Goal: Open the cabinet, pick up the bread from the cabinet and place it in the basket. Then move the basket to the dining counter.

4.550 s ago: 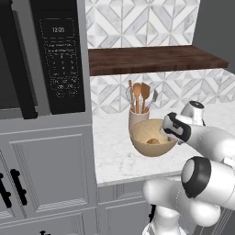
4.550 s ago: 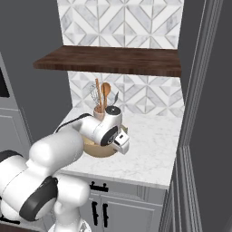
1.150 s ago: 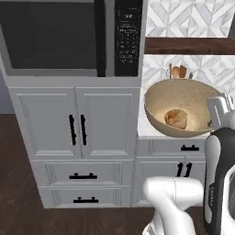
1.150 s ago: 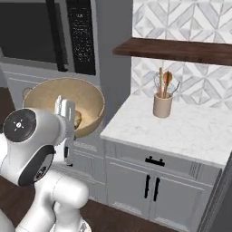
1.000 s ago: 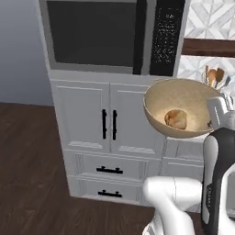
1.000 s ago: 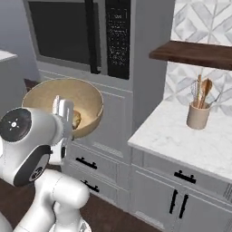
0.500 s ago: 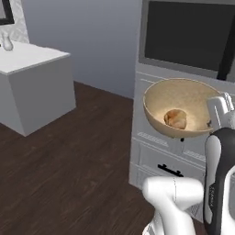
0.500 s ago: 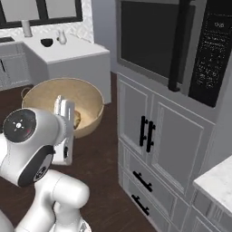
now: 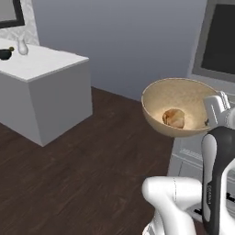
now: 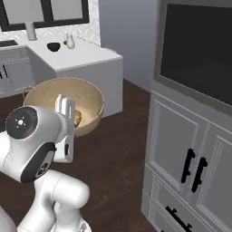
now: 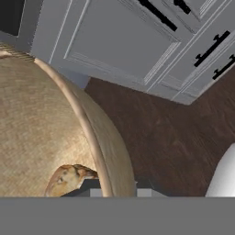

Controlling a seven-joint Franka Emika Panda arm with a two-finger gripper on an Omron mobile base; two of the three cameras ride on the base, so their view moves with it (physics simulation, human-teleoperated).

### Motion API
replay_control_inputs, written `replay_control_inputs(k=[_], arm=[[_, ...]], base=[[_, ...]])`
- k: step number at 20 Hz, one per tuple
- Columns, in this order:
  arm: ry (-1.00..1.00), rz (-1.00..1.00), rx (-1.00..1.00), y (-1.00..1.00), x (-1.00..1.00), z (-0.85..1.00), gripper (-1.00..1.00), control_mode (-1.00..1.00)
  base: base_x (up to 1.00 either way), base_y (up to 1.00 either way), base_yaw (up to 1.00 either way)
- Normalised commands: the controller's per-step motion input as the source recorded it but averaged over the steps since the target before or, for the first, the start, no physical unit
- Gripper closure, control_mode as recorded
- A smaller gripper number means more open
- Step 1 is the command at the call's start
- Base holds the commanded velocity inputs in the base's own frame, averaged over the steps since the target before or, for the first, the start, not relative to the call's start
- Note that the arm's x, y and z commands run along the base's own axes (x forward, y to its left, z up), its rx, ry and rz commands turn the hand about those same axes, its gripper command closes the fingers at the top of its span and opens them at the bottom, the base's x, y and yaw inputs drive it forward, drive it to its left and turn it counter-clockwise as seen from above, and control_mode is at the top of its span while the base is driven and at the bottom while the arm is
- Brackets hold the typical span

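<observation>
- Aloft, the gripper (image 9: 212,120) is clamped on the rim of the basket (image 9: 181,93), one finger inside the wall, one outside; the basket hangs clear of the dark wooden floor (image 9: 78,179)
- the bread (image 9: 174,118) lies in the basket's bottom, near the gripped side
- the dining counter (image 9: 43,94) stands well apart from the basket, across the floor; a dark bowl (image 9: 5,53) and a pale vase (image 9: 22,47) sit on its top
- grey cabinet doors (image 10: 192,158) with black handles rise beside the basket

base: turns away from the marble worktop, dark shelf and utensil crock | views: sweep past the microwave (image 10: 199,50) and cabinet doors (image 10: 181,154) onto dark wood floor (image 9: 92,165) | dining counter (image 9: 50,87): comes into sight, far left
</observation>
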Motion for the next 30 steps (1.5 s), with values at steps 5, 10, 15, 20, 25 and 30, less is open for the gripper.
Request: replay_control_inputs(k=[5, 10, 15, 20, 25, 30], arm=[[0.0, 0.0, 0.0, 0.0, 0.0, 0.0, 1.0, 1.0], [0.0, 0.0, 0.0, 0.0, 0.0, 0.0, 1.0, 1.0], [0.0, 0.0, 0.0, 0.0, 0.0, 0.0, 1.0, 1.0], [0.0, 0.0, 0.0, 0.0, 0.0, 0.0, 1.0, 1.0], [0.0, 0.0, 0.0, 0.0, 0.0, 0.0, 1.0, 1.0], [0.0, 0.0, 0.0, 0.0, 0.0, 0.0, 1.0, 1.0]], base=[[1.0, 0.99, 0.33], [1.0, 0.98, 0.37], [1.0, 0.33, 0.45], [1.0, 0.05, 0.54], [1.0, -0.6, 0.44], [1.0, -1.0, 0.3]])
